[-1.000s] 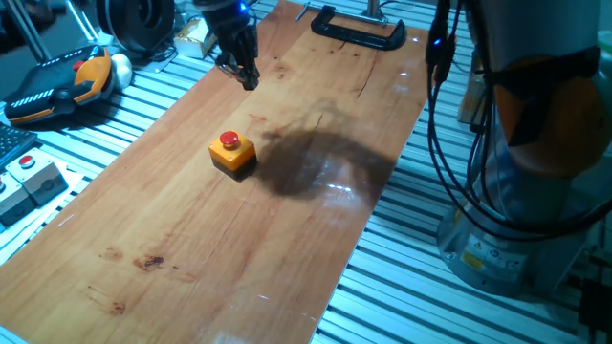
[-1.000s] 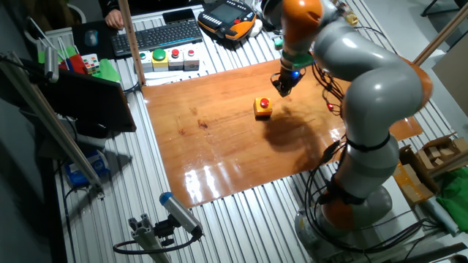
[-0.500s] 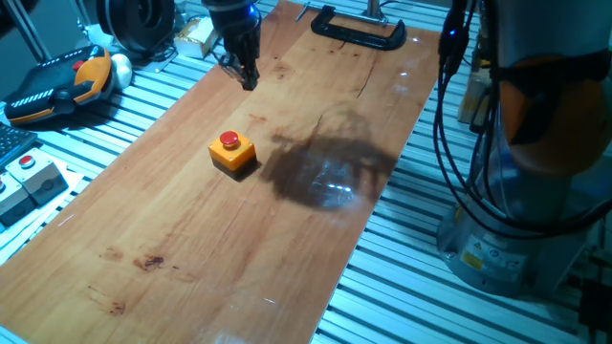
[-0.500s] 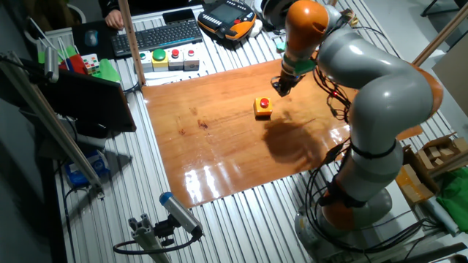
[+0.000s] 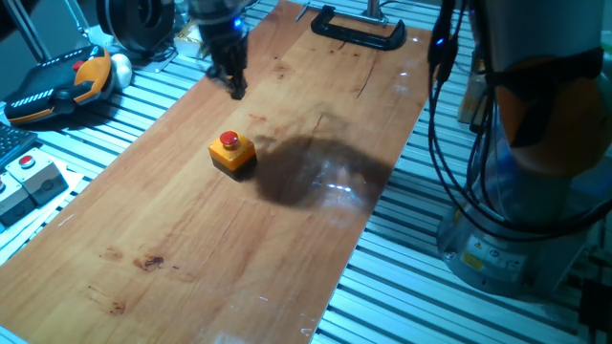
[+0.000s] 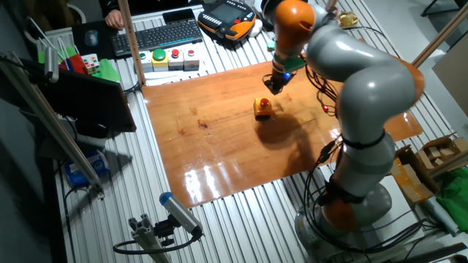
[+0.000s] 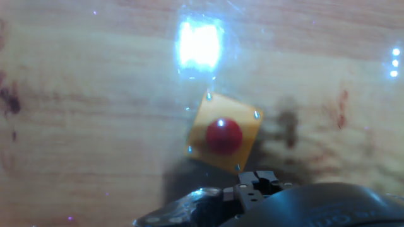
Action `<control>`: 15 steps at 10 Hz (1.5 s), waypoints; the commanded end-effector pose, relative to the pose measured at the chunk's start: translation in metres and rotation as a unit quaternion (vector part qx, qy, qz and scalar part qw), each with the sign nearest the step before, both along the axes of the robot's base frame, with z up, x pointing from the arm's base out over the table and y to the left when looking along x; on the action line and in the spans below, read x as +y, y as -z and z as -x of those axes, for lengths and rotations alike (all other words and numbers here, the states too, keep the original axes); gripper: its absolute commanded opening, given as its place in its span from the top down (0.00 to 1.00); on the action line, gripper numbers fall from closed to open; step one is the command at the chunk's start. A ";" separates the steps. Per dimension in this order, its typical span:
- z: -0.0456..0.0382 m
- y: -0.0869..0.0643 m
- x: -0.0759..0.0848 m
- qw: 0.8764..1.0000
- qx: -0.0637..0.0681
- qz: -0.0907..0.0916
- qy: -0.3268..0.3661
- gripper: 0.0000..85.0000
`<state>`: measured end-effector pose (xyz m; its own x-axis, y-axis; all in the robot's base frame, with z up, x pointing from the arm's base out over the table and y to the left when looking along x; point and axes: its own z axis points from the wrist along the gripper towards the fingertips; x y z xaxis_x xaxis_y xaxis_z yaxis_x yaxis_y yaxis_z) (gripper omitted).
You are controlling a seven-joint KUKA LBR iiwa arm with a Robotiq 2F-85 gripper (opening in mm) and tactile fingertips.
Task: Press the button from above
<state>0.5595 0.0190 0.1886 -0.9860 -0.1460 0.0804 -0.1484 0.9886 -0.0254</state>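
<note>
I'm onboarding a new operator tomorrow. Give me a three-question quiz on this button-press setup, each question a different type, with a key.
1. True or false: the gripper is touching the red button.
2. What does the orange-yellow box rest on? A) metal slats B) wooden board C) keyboard
3. Fill in: at the board's far end in one fixed view lies a black ____.

Key:
1. False; it hangs above and apart from it.
2. B, the wooden board.
3. Clamp.

The tool (image 5: pixel 234 86) has shifted sideways, nearer above the button (image 5: pixel 229 140).
</note>
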 end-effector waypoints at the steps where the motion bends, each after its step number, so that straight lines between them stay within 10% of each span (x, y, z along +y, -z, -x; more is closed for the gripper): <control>1: -0.0015 0.012 0.002 1.000 -0.001 0.002 -0.004 0.99; 15: -0.0046 0.085 0.013 0.999 -0.011 -0.024 -0.024 0.99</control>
